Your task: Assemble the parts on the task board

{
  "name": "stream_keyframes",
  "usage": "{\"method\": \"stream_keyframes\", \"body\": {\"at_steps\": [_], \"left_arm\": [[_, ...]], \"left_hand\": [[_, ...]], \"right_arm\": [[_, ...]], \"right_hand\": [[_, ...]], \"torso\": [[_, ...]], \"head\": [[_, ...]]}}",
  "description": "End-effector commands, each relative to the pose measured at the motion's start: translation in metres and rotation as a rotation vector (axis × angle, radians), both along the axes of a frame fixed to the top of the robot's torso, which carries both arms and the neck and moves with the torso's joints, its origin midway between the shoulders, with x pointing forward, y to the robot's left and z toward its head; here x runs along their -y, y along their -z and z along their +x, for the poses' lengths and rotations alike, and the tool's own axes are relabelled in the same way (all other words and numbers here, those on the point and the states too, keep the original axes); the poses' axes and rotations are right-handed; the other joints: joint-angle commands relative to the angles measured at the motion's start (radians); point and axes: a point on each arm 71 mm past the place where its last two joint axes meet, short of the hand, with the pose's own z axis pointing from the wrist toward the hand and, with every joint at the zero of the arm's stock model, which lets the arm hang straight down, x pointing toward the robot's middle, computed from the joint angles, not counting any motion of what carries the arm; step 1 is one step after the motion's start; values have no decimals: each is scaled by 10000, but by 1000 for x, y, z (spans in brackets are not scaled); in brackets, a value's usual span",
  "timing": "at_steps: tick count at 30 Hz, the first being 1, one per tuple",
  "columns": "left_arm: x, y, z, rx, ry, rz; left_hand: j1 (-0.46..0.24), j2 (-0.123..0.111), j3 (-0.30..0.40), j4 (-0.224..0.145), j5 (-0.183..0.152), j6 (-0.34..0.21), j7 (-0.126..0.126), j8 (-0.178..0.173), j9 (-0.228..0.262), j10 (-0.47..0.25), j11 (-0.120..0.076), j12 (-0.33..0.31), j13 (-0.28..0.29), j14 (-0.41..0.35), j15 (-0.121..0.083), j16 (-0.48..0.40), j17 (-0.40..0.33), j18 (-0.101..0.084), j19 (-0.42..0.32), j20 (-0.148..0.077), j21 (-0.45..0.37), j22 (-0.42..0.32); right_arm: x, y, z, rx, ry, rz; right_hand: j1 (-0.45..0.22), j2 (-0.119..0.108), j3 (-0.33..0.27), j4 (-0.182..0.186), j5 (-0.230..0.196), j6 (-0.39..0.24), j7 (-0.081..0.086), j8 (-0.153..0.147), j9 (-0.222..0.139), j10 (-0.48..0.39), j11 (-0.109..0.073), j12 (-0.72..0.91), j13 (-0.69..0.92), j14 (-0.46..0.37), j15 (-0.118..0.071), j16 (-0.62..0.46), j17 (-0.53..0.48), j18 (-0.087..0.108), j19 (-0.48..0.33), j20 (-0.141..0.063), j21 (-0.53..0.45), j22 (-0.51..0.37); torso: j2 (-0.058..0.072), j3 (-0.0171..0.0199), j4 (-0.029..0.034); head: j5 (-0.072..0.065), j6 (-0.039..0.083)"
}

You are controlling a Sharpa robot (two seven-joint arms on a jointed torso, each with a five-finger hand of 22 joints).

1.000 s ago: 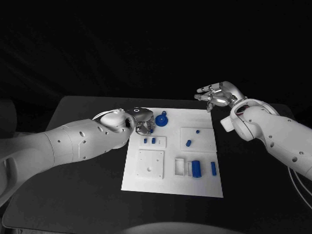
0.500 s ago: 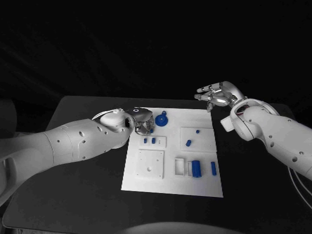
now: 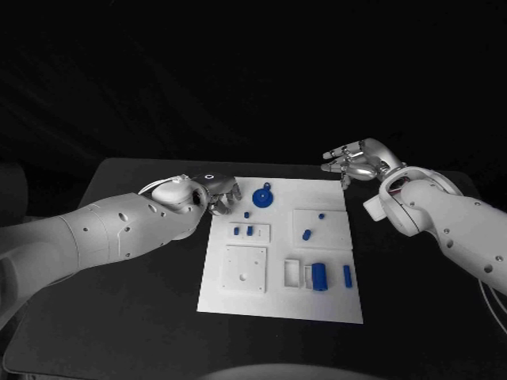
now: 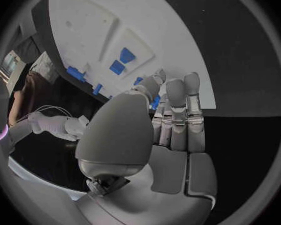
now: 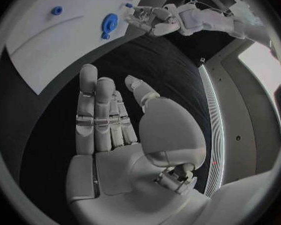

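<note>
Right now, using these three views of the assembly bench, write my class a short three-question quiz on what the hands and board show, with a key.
1. True or false: the right hand holds a blue part.
2. Multiple choice: the left hand is (A) at the task board's far left corner, (B) over its near edge, (C) off the table.
3. Fill in: the round blue part lies on the board's ____ end, seen from the robot.

Key: 1 false, its fingers are spread and empty in the right wrist view; 2 A; 3 far.
</note>
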Motion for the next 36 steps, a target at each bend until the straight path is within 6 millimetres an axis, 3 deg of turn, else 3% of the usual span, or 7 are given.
{"method": "stream_keyframes", "body": {"at_steps": [1,8,13,16,21,27,36], "left_arm": [[-17,-8,8,-345,-1443,-1787],[-46,-29,19,-687,-2848,-5856],[-55,-36,20,-1259,-3687,-8924],[-56,-39,19,-1643,-3968,-10658],[-51,-43,15,-1849,-3700,-11985],[-39,-47,10,-1997,-3014,-12194],[-30,-49,6,-2010,-2561,-12165]], "left_hand": [[195,236,538,-166,-186,627,98,66,20,406,-86,-12,10,-220,-78,-444,-188,147,-11,-24,181,276],[-470,406,891,-304,-347,1176,81,-90,9,682,-184,-10,14,-428,-83,-1609,-577,-11,-668,-39,449,135],[-1322,341,238,264,-156,1187,29,-70,21,451,-70,-28,-6,-2055,363,-3883,-1505,-374,-2070,424,-1169,-955],[-1217,448,-43,310,-64,1074,73,-94,12,445,42,-39,-4,-2411,874,-6537,-2588,-749,-3438,1008,-2923,-2748],[-1078,726,-685,259,-134,1057,82,-80,15,195,113,-35,-3,-1343,955,-8897,-2974,-706,-2904,1045,-2883,-5183],[-742,928,-804,-116,512,1121,140,-74,15,162,167,-43,-8,-1034,974,-9812,-2831,-664,-2705,1012,-2813,-6368],[-995,957,-800,-379,358,1053,150,-86,12,14,217,-43,-7,-1146,1027,-9829,-2799,-658,-2760,1059,-2785,-6495]], "right_arm": [[-2,1,-7,521,-457,-1437],[0,14,-19,788,-761,-3955],[-1,27,-26,796,-524,-5610],[-3,34,-30,942,-244,-6385],[-12,42,-35,1279,-16,-7045],[-22,54,-38,1384,-80,-7564],[-36,68,-41,1607,-173,-7816]], "right_hand": [[128,-52,519,-258,-144,457,-122,-3,31,122,-67,-46,-10,162,-49,102,43,290,449,-77,274,150],[43,-223,1520,-545,-862,941,-227,-55,8,325,-136,-66,-15,241,-82,133,86,239,384,-104,649,384],[60,-489,2131,-443,-1589,993,-237,-63,-9,323,-133,-73,-18,269,-70,112,81,115,361,-107,702,430],[61,-773,2724,-260,-2369,1055,-258,-58,-5,328,-131,-72,-19,301,-57,98,58,89,369,-102,710,435],[60,-1238,3197,45,-2905,1028,-230,-40,-7,110,-52,-56,-17,388,27,72,-11,92,397,-35,717,380],[173,-1564,3378,334,-2979,997,-247,-58,-6,108,-60,-75,-24,414,57,72,-68,120,395,2,760,288],[192,-1788,3494,459,-2988,967,-236,-59,-3,94,-51,-75,-24,485,56,72,-122,140,414,3,878,161]], "torso": [[0,1,-36],[-57,-33,-55],[-106,-58,-75],[-133,-72,-74],[-169,-107,-70],[-162,-111,-40],[-145,-99,-52]], "head": [[35,29],[-254,127],[-323,184],[-377,217],[-445,216],[-460,220],[-407,172]]}}
